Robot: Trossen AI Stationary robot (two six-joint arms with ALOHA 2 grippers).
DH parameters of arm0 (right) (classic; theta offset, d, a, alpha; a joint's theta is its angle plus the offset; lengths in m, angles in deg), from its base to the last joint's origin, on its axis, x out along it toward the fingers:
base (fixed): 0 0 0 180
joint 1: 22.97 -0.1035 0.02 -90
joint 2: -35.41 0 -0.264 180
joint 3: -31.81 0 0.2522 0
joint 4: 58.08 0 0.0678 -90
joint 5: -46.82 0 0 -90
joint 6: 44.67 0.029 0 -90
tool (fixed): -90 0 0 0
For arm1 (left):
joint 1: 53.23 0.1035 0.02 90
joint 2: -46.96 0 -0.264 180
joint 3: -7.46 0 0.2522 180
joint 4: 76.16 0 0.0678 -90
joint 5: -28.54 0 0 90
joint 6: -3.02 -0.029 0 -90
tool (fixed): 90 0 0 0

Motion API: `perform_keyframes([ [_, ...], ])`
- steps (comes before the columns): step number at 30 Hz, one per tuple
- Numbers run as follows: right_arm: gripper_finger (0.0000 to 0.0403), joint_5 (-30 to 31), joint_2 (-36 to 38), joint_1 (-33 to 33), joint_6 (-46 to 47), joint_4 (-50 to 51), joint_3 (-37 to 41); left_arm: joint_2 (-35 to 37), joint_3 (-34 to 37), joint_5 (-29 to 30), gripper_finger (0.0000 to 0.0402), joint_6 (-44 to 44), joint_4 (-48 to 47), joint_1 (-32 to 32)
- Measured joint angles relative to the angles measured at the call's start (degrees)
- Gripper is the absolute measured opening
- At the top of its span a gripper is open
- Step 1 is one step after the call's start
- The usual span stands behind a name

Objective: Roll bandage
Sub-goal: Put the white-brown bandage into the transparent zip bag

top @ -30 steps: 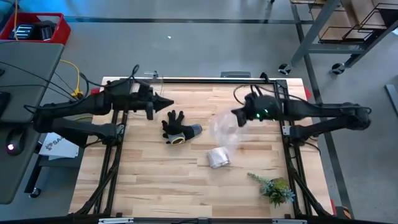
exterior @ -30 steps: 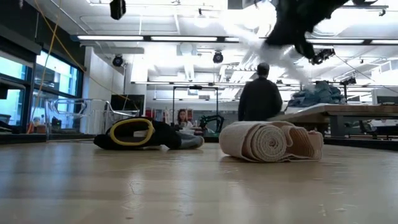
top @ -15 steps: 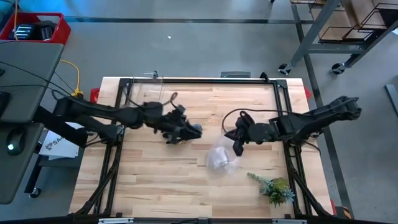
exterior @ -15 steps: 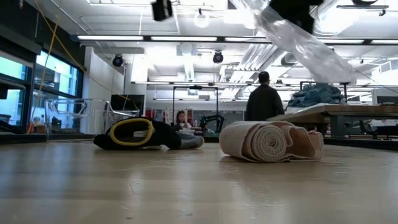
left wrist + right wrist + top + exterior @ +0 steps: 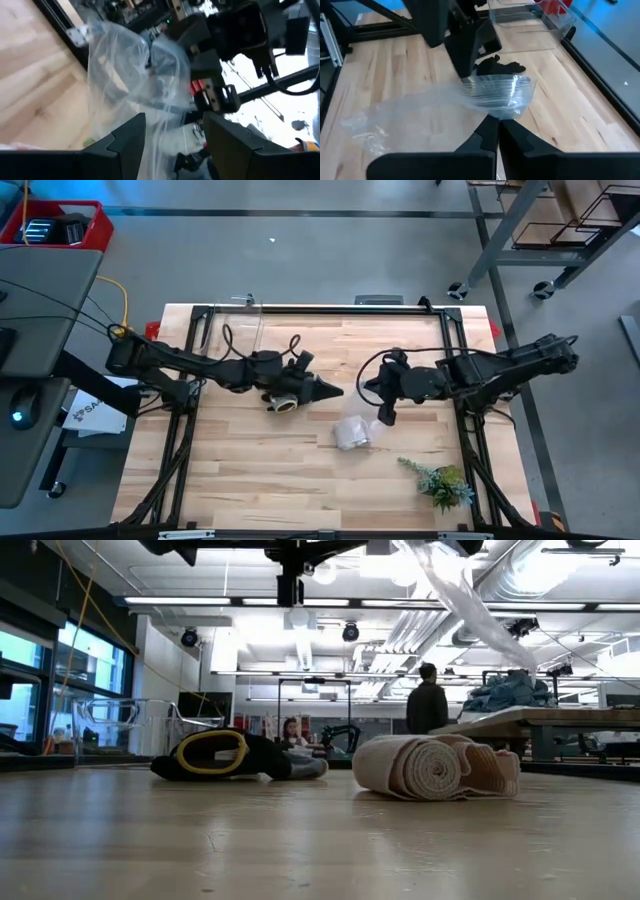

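high view: bandage (image 5: 351, 434) below right gripper (image 5: 386, 412)

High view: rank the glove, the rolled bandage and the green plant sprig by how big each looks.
1. Green plant sprig, spread widest across the table.
2. Rolled bandage.
3. Glove, but the left arm hides most of it, so its true extent is unsure and its rank against the bandage cannot be settled.
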Motion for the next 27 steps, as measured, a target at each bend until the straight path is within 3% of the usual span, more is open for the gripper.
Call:
perform_keyframes([
  [3, 0.0, -0.5, 0.0, 0.7, -1.2, 0.1, 0.0, 0.2, -0.2, 0.3, 0.0192, -0.5, -2.9, 0.1],
  [6, 0.0, -1.2, -0.3, 1.8, -1.4, 0.1, 0.0, 0.1, -3.1, 2.2, 0.0186, -4.2, -13.6, -1.0],
  [14, 0.0, -5.6, -0.5, 5.3, -0.4, 0.3, 0.0, 0.2, -13.5, 15.3, 0.0182, -19.0, -28.3, -4.1],
  [18, 0.0, -5.6, -0.5, 6.8, 0.2, 0.8, 0.0, -0.2, -15.7, 16.9, 0.0182, -20.9, -35.6, -4.5],
  [27, 0.0, -7.0, -1.0, 8.9, 0.3, 0.7, 0.0, -0.5, -16.1, 18.3, 0.0181, -19.5, -37.8, -5.0],
])
